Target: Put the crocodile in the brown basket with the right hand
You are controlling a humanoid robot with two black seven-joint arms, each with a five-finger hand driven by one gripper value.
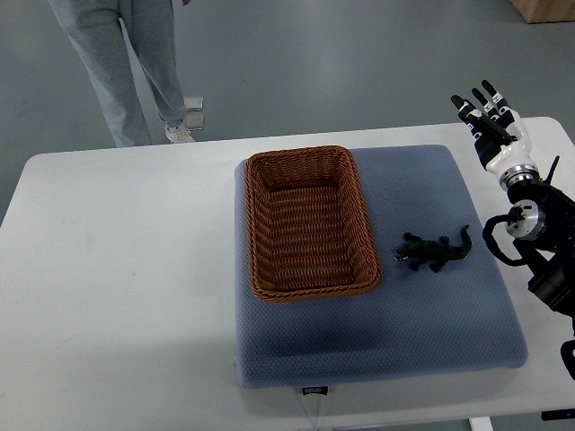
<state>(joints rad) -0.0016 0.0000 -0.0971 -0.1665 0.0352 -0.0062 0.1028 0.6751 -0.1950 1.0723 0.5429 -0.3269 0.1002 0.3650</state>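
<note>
Progress on the task looks close to nil: nothing has been grasped and the whole job is left. Nearest the robot, the blue-grey cushion [422,341] lies on the white worktop [117,296] and carries both task things. The crocodile [434,252] rests on the cushion, nearer the robot than the right hand [490,126] and a little to its left, well apart from it. It is a small, dark green toy that seems to lie on its belly with its legs splayed, snout toward the basket and tail curling up toward the hand's side. The brown basket [256,224], a rectangular wicker one, sits further to the hand's left, just beside the crocodile's snout, and holds nothing. The hand hovers over the cushion's far right corner, fingers spread apart and empty. Left to do, as I judge it: reach, grasp, carry, release. Beyond the worktop, a person's legs [117,63] stand on the floor.
</note>
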